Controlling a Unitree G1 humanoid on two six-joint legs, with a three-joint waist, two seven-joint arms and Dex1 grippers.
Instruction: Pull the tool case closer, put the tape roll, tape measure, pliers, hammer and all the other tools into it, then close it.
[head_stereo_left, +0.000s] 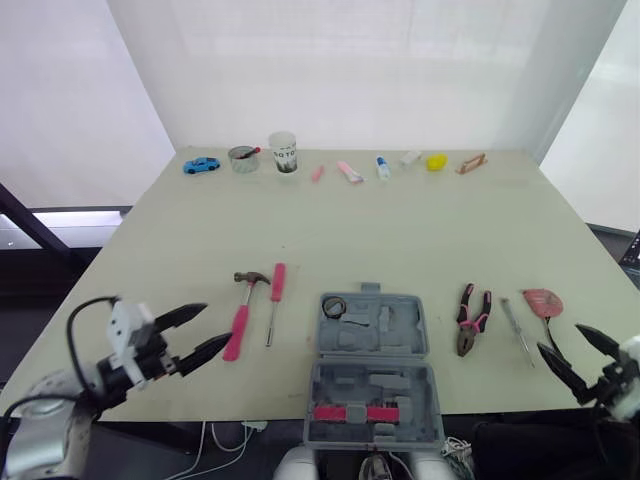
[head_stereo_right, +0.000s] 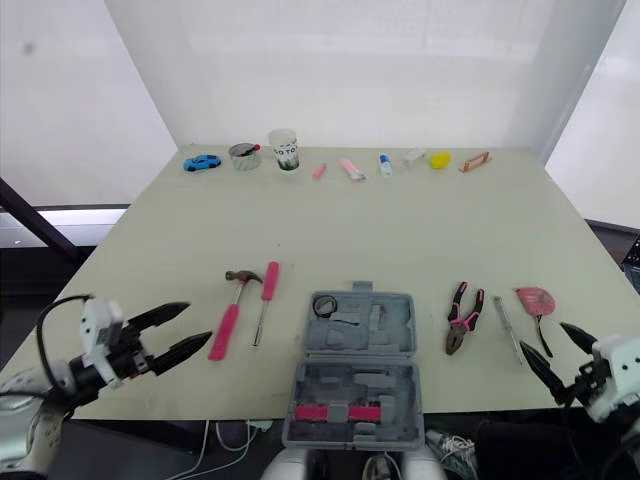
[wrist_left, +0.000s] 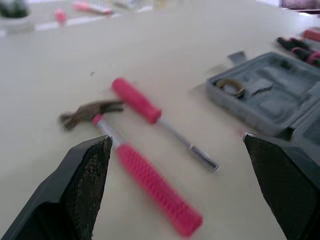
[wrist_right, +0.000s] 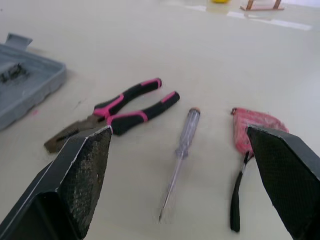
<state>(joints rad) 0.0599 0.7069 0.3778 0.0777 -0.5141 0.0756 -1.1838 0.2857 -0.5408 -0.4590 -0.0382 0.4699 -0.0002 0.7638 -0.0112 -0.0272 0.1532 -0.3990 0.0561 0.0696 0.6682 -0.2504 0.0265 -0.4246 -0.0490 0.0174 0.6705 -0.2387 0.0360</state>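
1. The left gripper (head_stereo_left: 217, 324) hovers over the table's (head_stereo_left: 400, 230) near edge with its two black fingers (wrist_left: 85, 185) spread wide, grasping nothing.
2. Straight ahead of those fingers lies the hammer (head_stereo_left: 240, 315). Its pink handle points towards the fingertips and stops just short of them, and its metal head is at the far end.
3. Just past the hammer, on the side away from the left fingers, a screwdriver (head_stereo_left: 275, 300) with a pink grip lies almost parallel to it, apart from it.
4. The tool case (head_stereo_left: 372, 370) sits between the two grippers, well apart from both sets of fingers. It lies flat and open at the table's front edge, with a small dark ring (head_stereo_left: 333, 306) in its far half.
5. The right gripper (head_stereo_left: 560, 338) also has its fingers (wrist_right: 80, 180) splayed and empty.
6. Ahead of the right fingers lie the pink tape measure (wrist_right: 255, 127) and a clear-handled screwdriver (wrist_right: 181, 150). The pliers (wrist_right: 117, 116) are just beyond those, on the side towards the case.
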